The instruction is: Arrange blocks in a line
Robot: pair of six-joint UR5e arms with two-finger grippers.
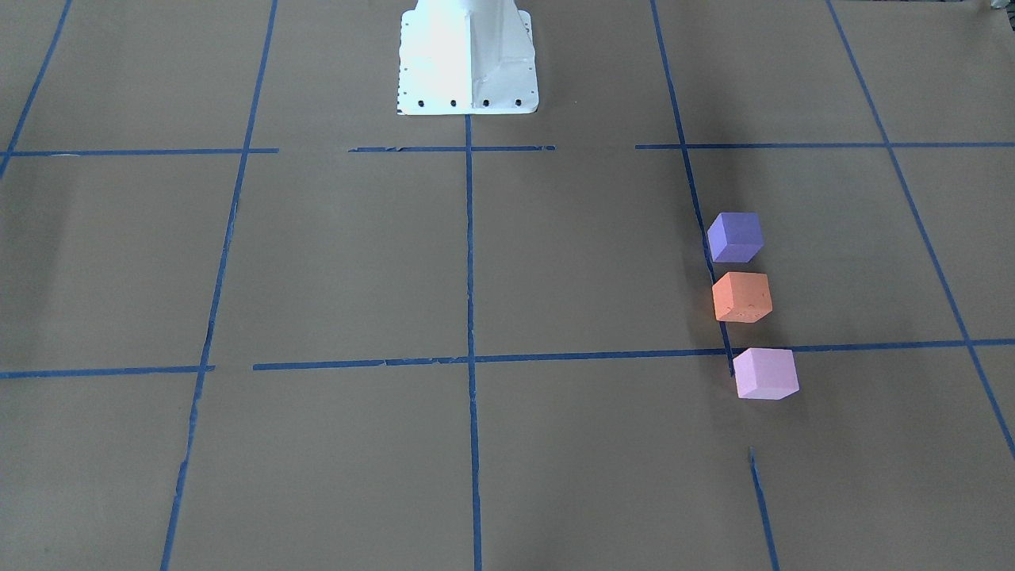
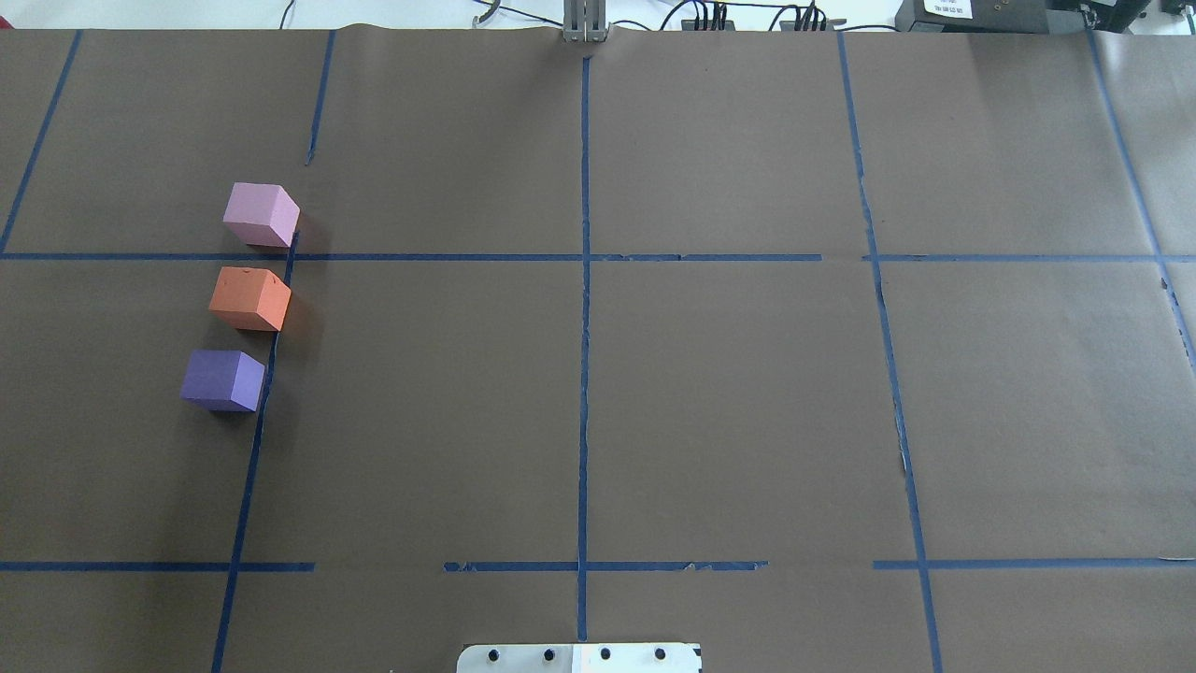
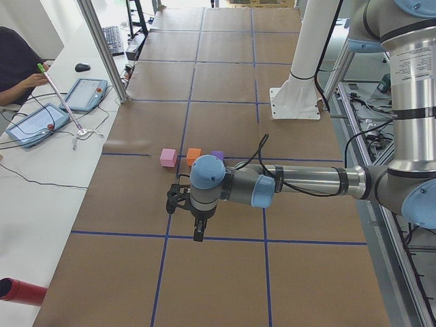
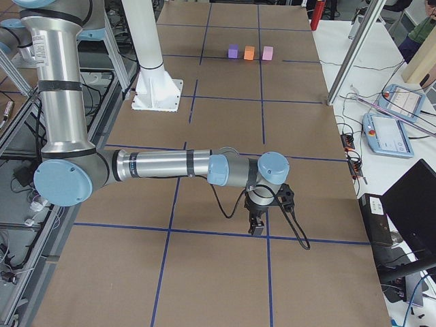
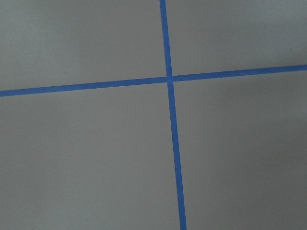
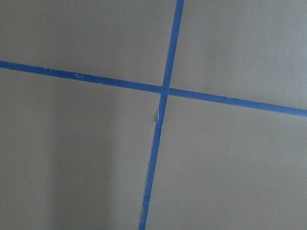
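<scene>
Item: three small matte foam cubes, equal in size: violet-purple cube (image 2: 222,380), orange cube (image 2: 249,298), pale pink-lilac cube (image 2: 262,214).
Location: left part of the brown paper-covered table (image 2: 729,393), near 9 o'clock from its centre in the overhead view; set just left of a blue tape line (image 2: 247,486), right-hand edges at or on the tape.
Order: purple nearest the robot at 6 o'clock, orange in the middle, pink farthest at 12 o'clock.
Spacing: narrow gaps, no cube touching another.
Long axis: runs 12 to 6 o'clock in the overhead view, leaning slightly toward 1 and 7, parallel to the tape.
Facing: each cube flat on one face, turned a little about the vertical, so sides not quite square to the row.
Left gripper (image 3: 198,235): pointed down above a tape crossing, apart from the cubes, nothing seen in it; jaws wide open.
Right gripper (image 4: 257,228): at the opposite end of the table, well apart from the cubes; jaws likewise wide open.
Progress, judged: row looks complete.
Hazard, judged: any further pass by the left arm across the row could brush a light foam cube, sliding or twisting it off axis; a corrective nudge could close a gap and shunt the neighbour.
</scene>
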